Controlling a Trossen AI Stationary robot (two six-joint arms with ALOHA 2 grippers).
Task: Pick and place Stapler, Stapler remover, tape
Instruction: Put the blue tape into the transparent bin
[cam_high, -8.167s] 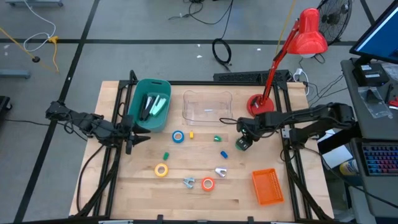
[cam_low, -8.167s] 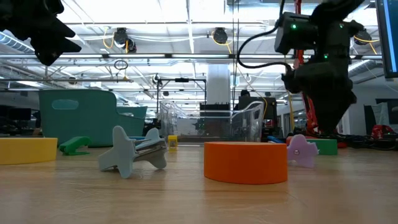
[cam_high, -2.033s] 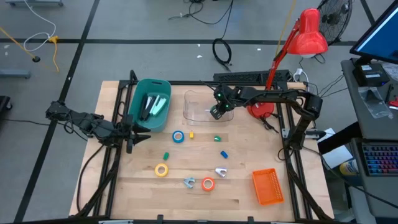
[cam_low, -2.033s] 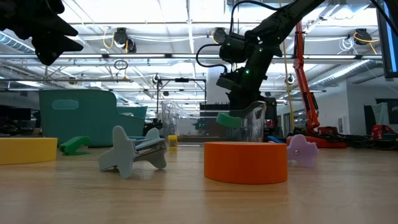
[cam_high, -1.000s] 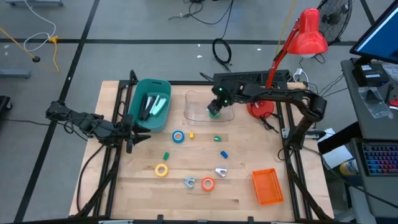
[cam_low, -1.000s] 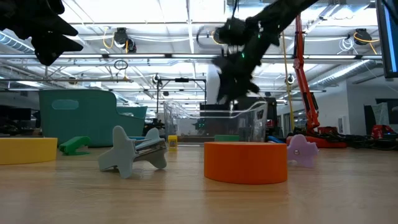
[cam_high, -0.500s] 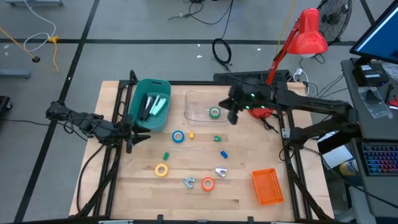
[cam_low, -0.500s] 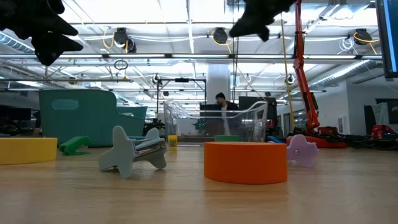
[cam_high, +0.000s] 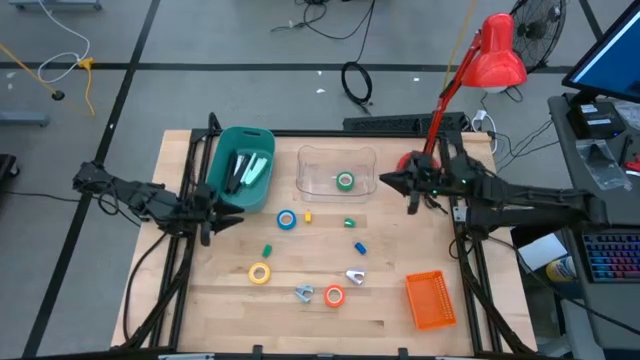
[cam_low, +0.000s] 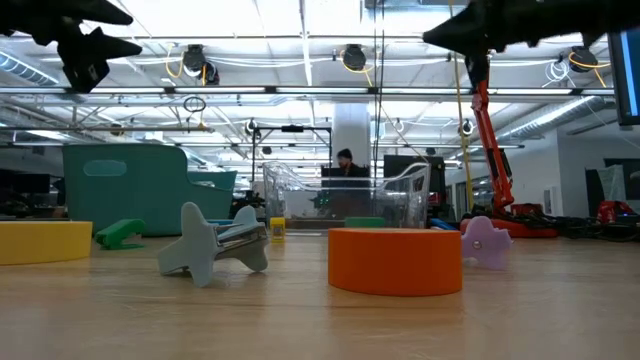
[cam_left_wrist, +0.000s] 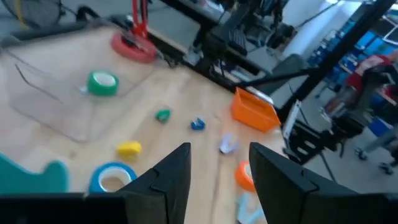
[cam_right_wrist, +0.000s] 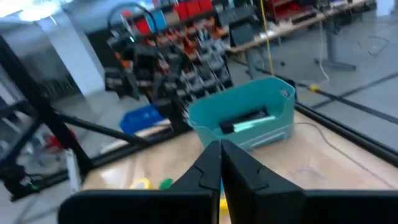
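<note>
High view: your right claw (cam_high: 392, 181) hangs near the table's far right edge, beside the clear bin (cam_high: 334, 170) where the green tape (cam_high: 345, 181) lies, likely sorted there. Blue tape (cam_high: 287, 219), yellow tape (cam_high: 260, 273) and orange tape (cam_high: 334, 296) wait on the table.

Left wrist view: your left claw (cam_left_wrist: 219, 168), near the teal bin (cam_high: 240, 168), is spread open and empty.

Right wrist view: the right claw's fingers (cam_right_wrist: 205, 168) meet, holding nothing.

Wooden table (cam_high: 230, 290) (clear plastic bin (cam_high: 318, 163))
</note>
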